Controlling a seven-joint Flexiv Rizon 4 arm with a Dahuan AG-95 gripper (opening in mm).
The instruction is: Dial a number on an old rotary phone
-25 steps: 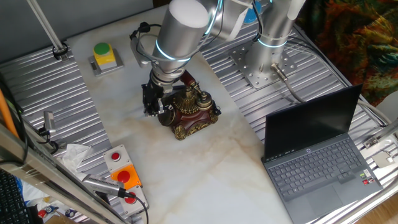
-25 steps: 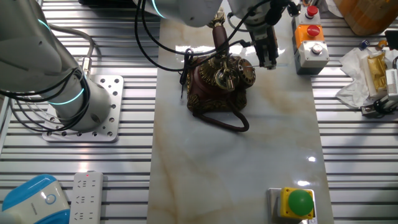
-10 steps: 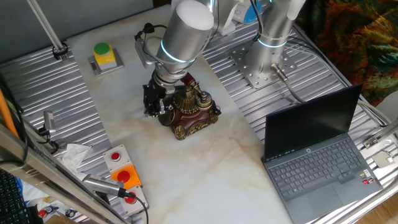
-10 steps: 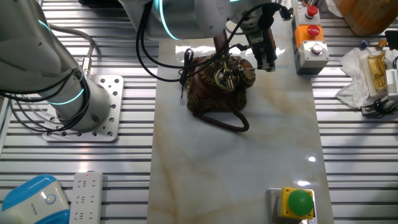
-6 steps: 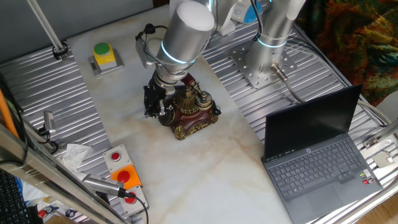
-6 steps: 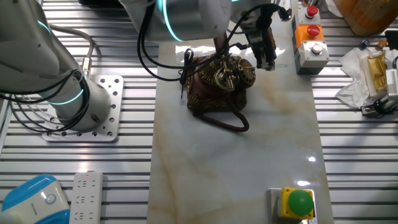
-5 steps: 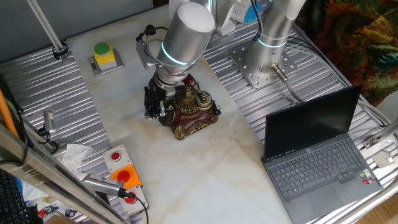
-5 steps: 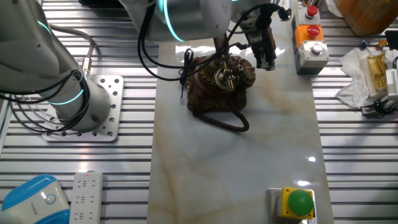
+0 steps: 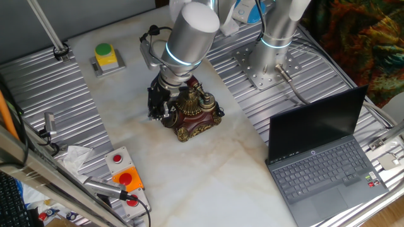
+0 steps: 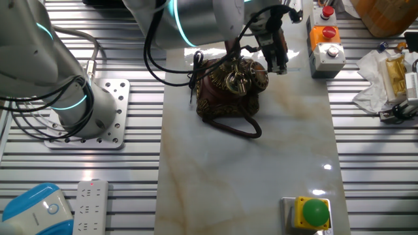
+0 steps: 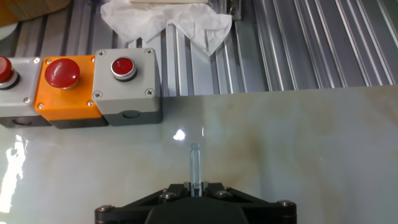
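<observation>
Hand view shows a thin clear stylus-like pin [image 11: 195, 163] sticking out from the gripper [image 11: 195, 185]; fingers look pinched together on it, no gap visible, so closed on the pin as far as I can tell. Beyond the tip: only bare marble tabletop [image 11: 298, 143], then a grey box with red button [image 11: 124, 78], an orange box with a red mushroom button [image 11: 62, 81], and crumpled white tissue [image 11: 168, 18] at the far edge. Phone not in this view at all.

Key relation: the old rotary phone [image 10: 232, 88] sits just beside the gripper, not under it. In the other fixed view the gripper [image 10: 277, 62] hangs off the phone's edge toward the button boxes [image 10: 326, 39], tip over marble near the dial [image 10: 251, 75]. Same in one fixed view: gripper [image 9: 158, 107] at the phone's left flank, phone [image 9: 192, 113] to its right. My read: pin's other end already reaches the dial.

Phone look: dark red body, brass-gold trim and feet, handset on cradle running across the top, black cord [image 10: 245, 127] looping out on the marble. Dial holes too small to tell.

Far side: laptop [image 9: 322, 157], open, well apart.
</observation>
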